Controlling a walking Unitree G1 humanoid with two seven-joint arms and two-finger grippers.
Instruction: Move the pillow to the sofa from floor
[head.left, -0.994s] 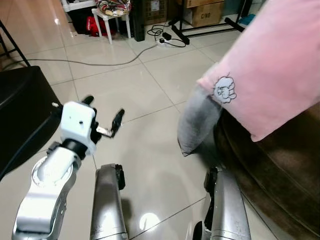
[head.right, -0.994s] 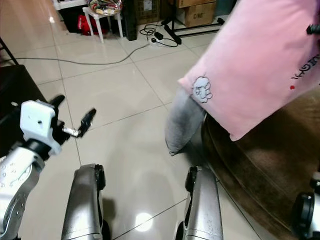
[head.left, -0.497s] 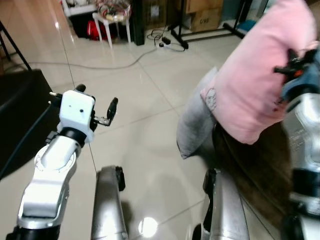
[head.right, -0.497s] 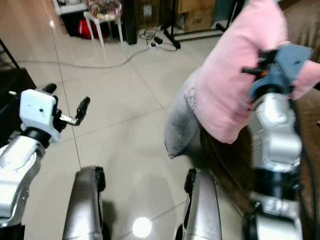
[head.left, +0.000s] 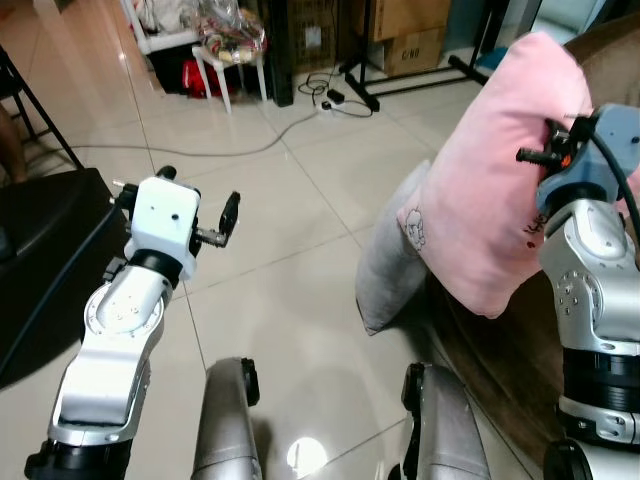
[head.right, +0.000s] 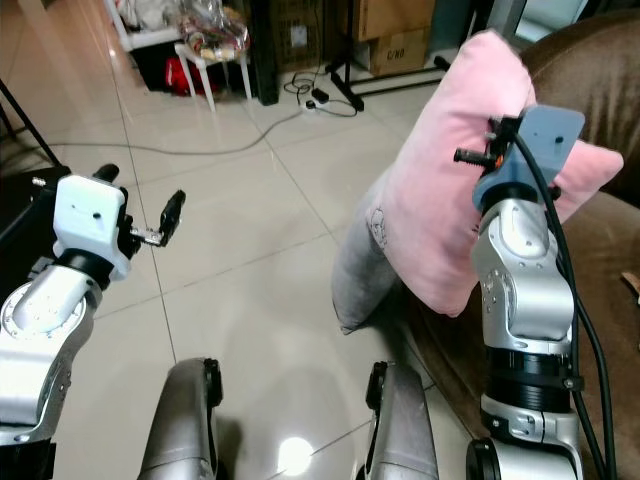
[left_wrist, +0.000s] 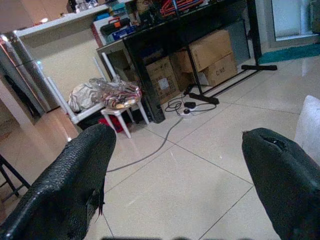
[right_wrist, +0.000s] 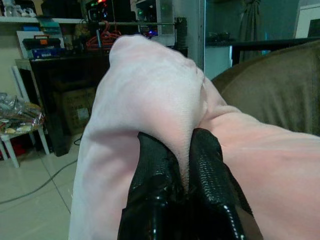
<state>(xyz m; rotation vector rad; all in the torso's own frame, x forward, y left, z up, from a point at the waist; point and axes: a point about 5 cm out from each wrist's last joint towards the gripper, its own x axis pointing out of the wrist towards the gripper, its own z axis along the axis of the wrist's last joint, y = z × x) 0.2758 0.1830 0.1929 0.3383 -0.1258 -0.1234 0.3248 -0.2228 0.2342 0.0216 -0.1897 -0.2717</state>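
Observation:
My right gripper (right_wrist: 179, 172) is shut on the pink pillow (head.left: 490, 190), pinching a fold of its fabric and holding it up in the air beside the brown sofa (head.right: 590, 250). A small sheep print shows near the pillow's lower corner. Below it a grey pillow (head.left: 392, 255) leans against the sofa's front, standing on the tiled floor. My left gripper (head.left: 200, 212) is raised over the floor on the left, open and holding nothing; its black fingers (left_wrist: 75, 185) frame the room.
A black low piece of furniture (head.left: 40, 250) sits at my left. Farther off are a white stool (head.left: 232, 55) with a bag on it, cardboard boxes (head.left: 415, 45), a black stand's legs and a cable (head.left: 250, 125) across the tiles.
The right arm has come into view and lowered the pink pillow closer to the sofa. The camera tilted up a little. My left gripper stayed raised and open.

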